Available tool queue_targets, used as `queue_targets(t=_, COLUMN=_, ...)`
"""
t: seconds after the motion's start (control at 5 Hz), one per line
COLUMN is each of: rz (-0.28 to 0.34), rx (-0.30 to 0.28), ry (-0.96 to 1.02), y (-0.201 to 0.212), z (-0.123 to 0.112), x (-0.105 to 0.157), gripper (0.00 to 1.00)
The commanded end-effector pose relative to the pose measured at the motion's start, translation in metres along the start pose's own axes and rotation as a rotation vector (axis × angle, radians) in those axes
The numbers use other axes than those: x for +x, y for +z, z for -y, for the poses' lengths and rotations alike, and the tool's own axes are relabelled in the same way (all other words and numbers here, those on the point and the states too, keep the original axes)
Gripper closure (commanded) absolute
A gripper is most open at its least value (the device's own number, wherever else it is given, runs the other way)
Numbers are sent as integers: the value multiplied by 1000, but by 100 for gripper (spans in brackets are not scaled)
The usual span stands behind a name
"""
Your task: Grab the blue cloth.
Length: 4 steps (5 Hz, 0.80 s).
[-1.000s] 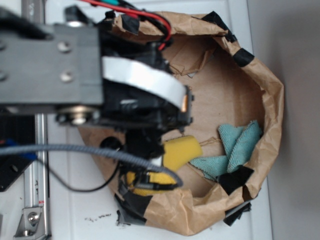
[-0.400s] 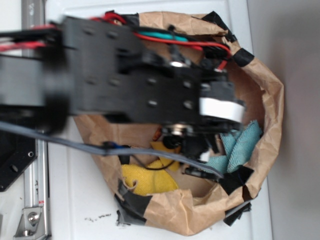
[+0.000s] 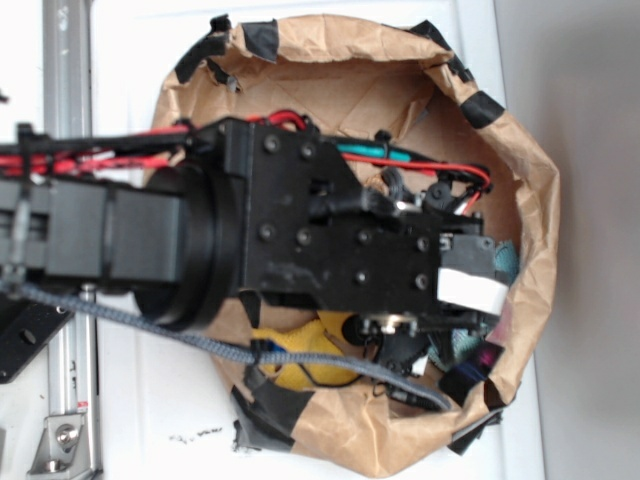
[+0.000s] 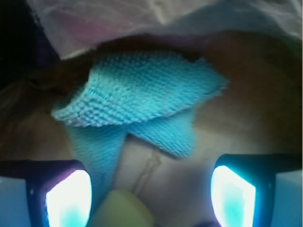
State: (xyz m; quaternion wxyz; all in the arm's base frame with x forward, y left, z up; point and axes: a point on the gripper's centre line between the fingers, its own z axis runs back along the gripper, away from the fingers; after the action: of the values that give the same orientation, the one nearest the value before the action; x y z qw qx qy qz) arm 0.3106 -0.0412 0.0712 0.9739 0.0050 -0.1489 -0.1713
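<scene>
While the arm (image 3: 300, 260) hides nearly all of it from outside, the cloth (image 4: 142, 99) shows only as teal slivers (image 3: 506, 262) by the bag's (image 3: 530, 190) right wall. From the wrist it lies on the brown bag floor, one fold lifted, its far edge close under the crumpled wall. The gripper (image 4: 150, 189) hangs just short of it, jaws spread wide, fingers (image 4: 68, 196) cut off at the bottom edge and holding nothing. A tail of cloth runs toward the left finger; bare floor lies open before the right one. A blurred yellow thing (image 4: 120, 210) sits between the fingers; the sponge (image 3: 300, 355) peeks from under the arm
</scene>
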Motion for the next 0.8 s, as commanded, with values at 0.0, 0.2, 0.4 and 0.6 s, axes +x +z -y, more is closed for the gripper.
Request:
queue_targets(t=0.0, rz=107, rx=4, ry=-75, y=-8, z=10, x=35, gripper=0)
queue_targets(t=0.2, rz=94, rx=20, ry=-97, y=-30, z=9, x=42, gripper=0)
queue_targets(t=0.4, rz=77, rx=9, ry=-65, y=-37, z=2, x=36, gripper=0)
queue_targets(t=0.6, rz=69, rx=38, ry=-3, y=-27, z=-10, x=26, gripper=100)
